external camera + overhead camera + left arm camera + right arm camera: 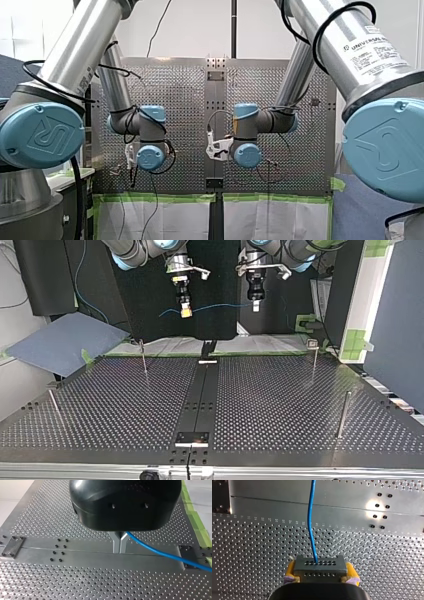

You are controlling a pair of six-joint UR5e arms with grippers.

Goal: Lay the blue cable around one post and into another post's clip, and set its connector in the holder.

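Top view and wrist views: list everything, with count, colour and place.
blue cable: one, blue, strung in the air between the arms.
connector: one, grey, on the cable, between yellow pads.
posts: four, metal, upright, two on each table half.
table: one, perforated metal, under the arms.
sheet: one, grey-blue, at the top view's left.
left end effector: one, black, metal fingers shut on the blue cable.
right end effector: one, yellow-padded, shut on the connector.

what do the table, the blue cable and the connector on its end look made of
The table: bare metal, probably aluminium, satin finish, with a bright glare patch. The blue cable: smooth plastic or rubber jacket, flexible, since it curves freely. The connector: dull grey block with rows of holes, metal-looking, possibly plastic.
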